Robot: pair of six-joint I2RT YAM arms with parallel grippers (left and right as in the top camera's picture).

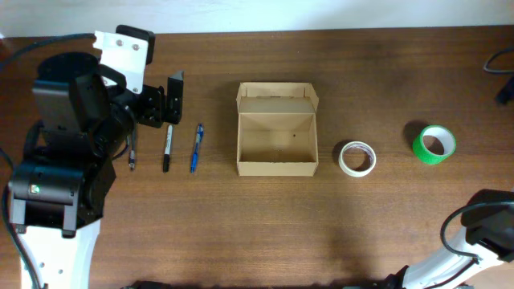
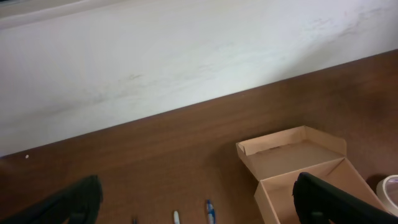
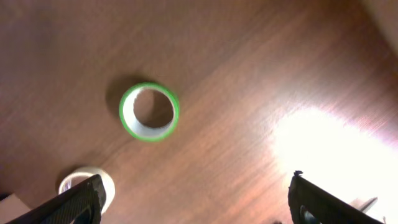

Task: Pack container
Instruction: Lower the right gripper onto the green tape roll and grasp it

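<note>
- Container (image 1: 277, 140) sits mid-table, nearer the far edge, with its lid flap open.
- Left gripper (image 2: 196, 190) hangs toward the far-left corner, jaws spread and holding nothing; the container is well apart from it.
- Right gripper (image 3: 196, 190) hovers toward the right edge, jaws released above a green tape roll (image 3: 149, 112); the container lies beyond the white tape roll (image 1: 356, 158).

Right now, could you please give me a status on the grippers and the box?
Left gripper open, empty. Right gripper open, empty, facing green tape roll. Container lid open, inside empty. Nothing blocking it.
</note>
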